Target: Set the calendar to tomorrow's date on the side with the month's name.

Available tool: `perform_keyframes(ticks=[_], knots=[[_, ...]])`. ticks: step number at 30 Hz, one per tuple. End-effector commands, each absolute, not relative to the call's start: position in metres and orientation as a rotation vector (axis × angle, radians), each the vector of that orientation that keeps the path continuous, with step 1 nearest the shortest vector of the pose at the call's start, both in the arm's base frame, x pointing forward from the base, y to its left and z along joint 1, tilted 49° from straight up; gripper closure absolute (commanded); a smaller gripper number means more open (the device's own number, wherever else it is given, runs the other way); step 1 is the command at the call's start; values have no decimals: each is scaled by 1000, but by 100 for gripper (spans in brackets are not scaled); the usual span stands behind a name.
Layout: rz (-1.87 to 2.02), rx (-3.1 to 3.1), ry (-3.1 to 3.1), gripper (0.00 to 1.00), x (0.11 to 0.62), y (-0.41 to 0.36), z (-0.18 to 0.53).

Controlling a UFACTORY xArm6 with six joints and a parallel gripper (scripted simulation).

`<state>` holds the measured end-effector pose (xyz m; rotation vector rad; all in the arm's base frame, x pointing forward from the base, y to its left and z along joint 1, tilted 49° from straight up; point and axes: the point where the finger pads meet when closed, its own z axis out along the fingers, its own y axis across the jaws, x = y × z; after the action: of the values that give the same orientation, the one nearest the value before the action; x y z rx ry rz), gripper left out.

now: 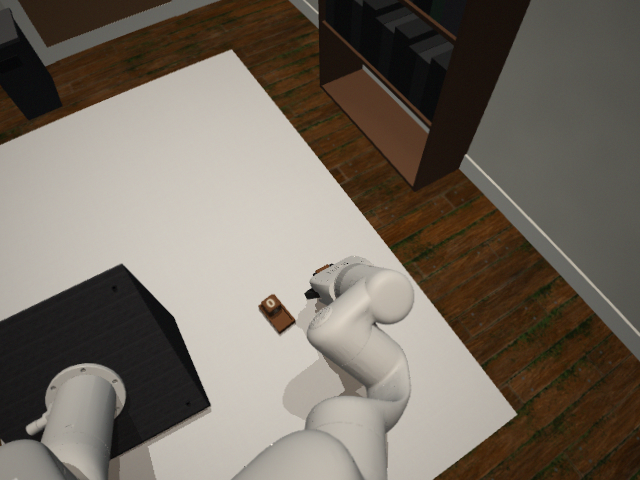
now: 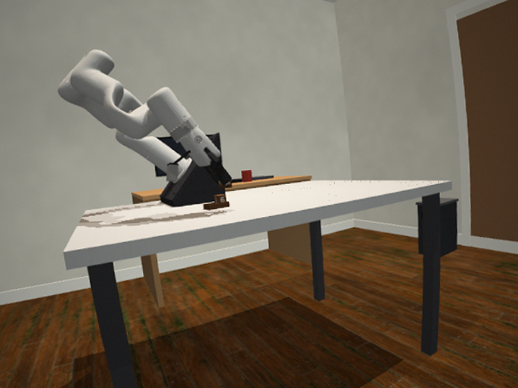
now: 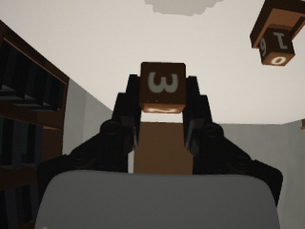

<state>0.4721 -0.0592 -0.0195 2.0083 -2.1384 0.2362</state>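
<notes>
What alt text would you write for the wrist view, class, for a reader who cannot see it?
Black fingers grip a brown cube whose facing side shows a sideways 3. At upper right, a wooden tray on the white table holds a second cube. A dark bookshelf fills the left edge.

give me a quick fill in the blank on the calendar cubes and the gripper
1. The gripper is shut on a brown cube whose face toward the wrist camera shows the digit ____.
2. The tray on the white table now holds only ____ cube.
3. Seen from above, the top face of the cube in the tray shows the digit ____.
4. The held cube is ____ the table, not resting on it.

Missing words: 3; one; 0; above
</notes>
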Motion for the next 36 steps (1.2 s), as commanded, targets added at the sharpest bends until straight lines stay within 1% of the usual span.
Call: perform_keyframes(ticks=[1, 36], knots=[[225, 2016, -2141, 73, 473, -58, -19], [225, 2016, -2141, 73, 472, -78, -35]])
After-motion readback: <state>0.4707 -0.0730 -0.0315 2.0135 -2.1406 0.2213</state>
